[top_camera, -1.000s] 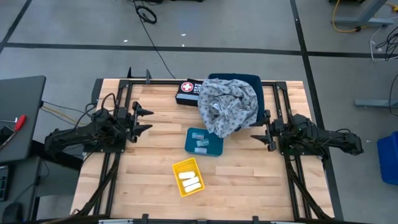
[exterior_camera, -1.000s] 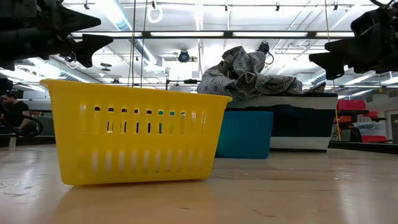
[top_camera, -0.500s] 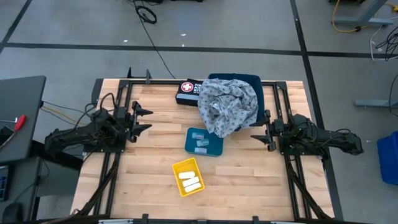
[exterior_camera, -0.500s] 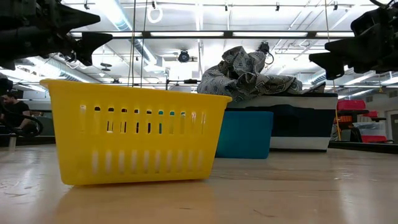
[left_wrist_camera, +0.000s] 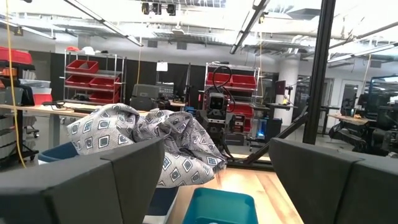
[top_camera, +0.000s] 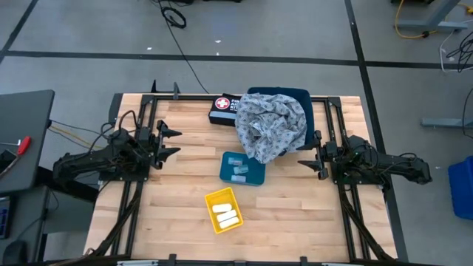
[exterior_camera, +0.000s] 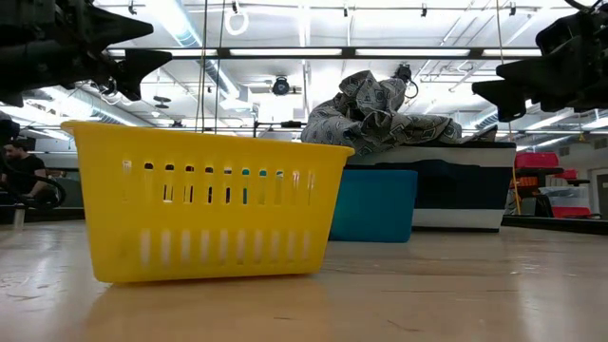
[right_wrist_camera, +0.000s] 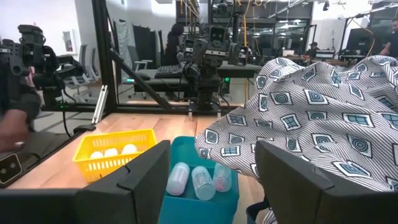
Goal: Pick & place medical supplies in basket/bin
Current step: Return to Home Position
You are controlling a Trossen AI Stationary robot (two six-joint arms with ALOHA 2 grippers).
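In the yellow bin (top_camera: 219, 196) lie rolls (top_camera: 226, 215) the low view hides.

No visible change since earlier

I read the right gripper (right_wrist_camera: 211, 158) with fingers spread. Between them sits a teal bin (right_wrist_camera: 185, 149) holding three clear containers (right_wrist_camera: 202, 182). Alongside: yellow bin (right_wrist_camera: 93, 168) holding white rolls (right_wrist_camera: 112, 152); patterned cloth (right_wrist_camera: 311, 118).
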